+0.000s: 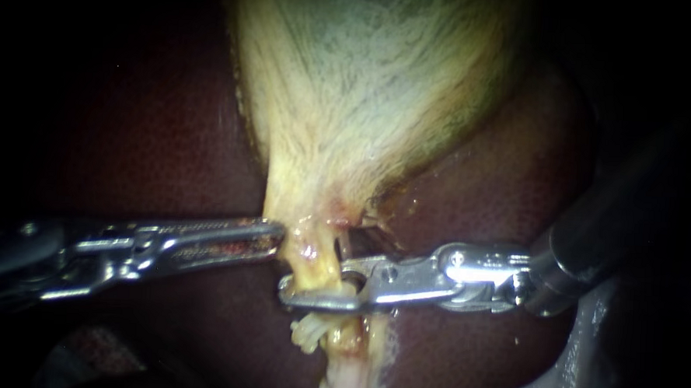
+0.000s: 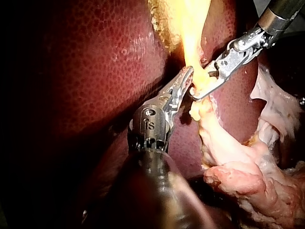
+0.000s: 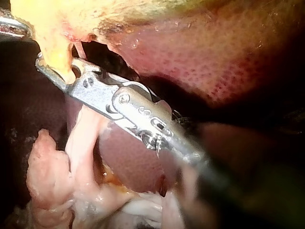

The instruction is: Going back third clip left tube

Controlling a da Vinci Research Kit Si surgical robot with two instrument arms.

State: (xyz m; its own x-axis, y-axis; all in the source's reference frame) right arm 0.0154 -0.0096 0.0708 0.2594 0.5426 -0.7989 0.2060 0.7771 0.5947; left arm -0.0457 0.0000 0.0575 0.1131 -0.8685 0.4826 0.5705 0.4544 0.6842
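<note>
endoscope: my left instrument (image 1: 276,234), jaws narrow, nips the gallbladder (image 1: 349,101) neck. right instrument (image 1: 314,284), jaws apart, straddles the tube (image 1: 313,264); liver (image 1: 130,130) behind.
left wrist: same nip.
right wrist: tube between parted jaws, loose pale tissue (image 3: 47,183) under them.

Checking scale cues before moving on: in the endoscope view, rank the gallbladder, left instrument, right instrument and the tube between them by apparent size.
1. Gallbladder.
2. Left instrument and right instrument: about alike, unranked, since the right shaft runs nearer the camera.
3. Tube, the smallest.
</note>
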